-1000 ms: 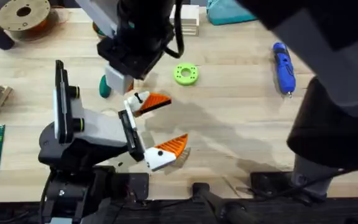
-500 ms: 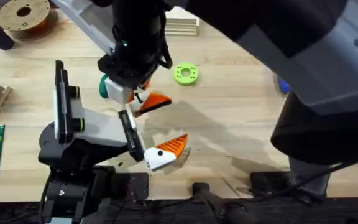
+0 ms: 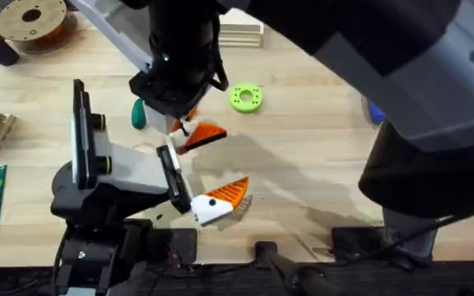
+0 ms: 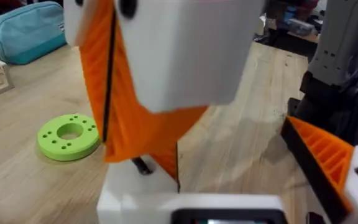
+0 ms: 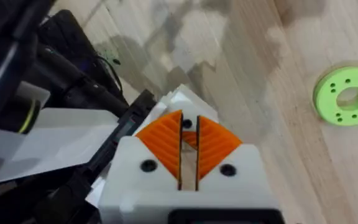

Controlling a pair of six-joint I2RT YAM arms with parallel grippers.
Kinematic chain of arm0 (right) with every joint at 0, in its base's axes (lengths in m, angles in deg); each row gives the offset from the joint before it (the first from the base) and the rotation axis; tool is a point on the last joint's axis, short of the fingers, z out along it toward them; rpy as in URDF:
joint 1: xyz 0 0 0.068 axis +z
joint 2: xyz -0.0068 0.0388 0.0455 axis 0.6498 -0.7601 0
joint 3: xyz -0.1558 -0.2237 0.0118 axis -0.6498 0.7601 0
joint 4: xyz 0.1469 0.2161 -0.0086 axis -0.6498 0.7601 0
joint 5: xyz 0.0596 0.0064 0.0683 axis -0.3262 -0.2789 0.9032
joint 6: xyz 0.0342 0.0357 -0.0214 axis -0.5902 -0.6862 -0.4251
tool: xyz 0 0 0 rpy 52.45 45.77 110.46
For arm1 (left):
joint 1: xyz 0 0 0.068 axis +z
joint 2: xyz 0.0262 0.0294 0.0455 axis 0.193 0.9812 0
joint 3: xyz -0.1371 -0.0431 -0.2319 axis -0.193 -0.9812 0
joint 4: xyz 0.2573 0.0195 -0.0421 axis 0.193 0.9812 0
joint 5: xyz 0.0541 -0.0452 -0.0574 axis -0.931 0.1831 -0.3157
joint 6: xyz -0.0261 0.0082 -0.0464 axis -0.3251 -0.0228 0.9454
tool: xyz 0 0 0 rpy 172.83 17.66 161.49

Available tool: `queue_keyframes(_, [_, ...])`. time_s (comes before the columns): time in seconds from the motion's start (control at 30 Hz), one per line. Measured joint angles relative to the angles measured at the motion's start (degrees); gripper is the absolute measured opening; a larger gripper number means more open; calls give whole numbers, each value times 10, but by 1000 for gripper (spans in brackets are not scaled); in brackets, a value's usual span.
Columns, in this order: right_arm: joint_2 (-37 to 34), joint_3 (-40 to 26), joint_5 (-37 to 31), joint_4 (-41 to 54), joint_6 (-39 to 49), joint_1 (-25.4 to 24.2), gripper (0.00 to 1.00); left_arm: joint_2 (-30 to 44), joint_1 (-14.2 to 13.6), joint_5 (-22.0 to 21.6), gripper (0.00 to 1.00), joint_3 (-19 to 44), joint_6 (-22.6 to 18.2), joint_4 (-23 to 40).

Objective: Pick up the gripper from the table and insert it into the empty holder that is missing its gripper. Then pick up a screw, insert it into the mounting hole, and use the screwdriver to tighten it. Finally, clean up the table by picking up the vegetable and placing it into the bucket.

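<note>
Reaching clean across the middle with the right arm's gripper (image 3: 179, 125), white-bodied, down over the left arm's jaw. Pads there pinched nearly together in the right wrist view, not clamped on the small orange wedge-shaped plastic fingertip (image 3: 208, 134), with a thin sliver of orange showing beyond the gap between the ribbed faces. Wedge poking out sideways from under the dark wrist, tip pointing towards the right side of the light wooden butcher-block table (image 3: 319, 156), pressed against the white angular plastic holder (image 5: 188, 99). Cannot tell whether fully seated or merely touching.

Below it, the left arm's gripper (image 3: 225, 163), spread wide and gripping nothing. Orange-tipped twin finger (image 3: 227, 196) nearer the table's front edge, well clear of the wedge. Same orange ribbed pad (image 4: 325, 155) showing in the left wrist view, apart from the big orange shape hanging under the white block.

Just behind the action, the small dark green smooth oval vegetable (image 3: 139, 115), lying on the wood beside the right arm's wrist. Bright green ring-shaped disc (image 3: 246, 98) flat on the table, near the wedge but not touching. A sliver of the blue cylindrical screwdriver (image 3: 374, 113) peeking out from behind the big blurred arm, far over on the right. Brown filament spool (image 3: 31, 18) at the far left corner.
</note>
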Motion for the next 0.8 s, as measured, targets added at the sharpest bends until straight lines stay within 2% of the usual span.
queue_keyframes(0.1, [0,0,0,0,0,1,128,0,0,0,986,0,0,0])
queue_keyframes(0.4, [0,0,0,1,0,2,141,0,0,0,986,0,0,0])
queue_keyframes(0.47, [0,0,0,2,0,2,54,0,0,0,985,0,0,0])
queue_keyframes(0.53, [0,0,0,2,0,2,10,0,0,0,985,0,0,0])
queue_keyframes(0.8, [0,0,0,4,0,2,6,0,0,0,986,0,0,0])
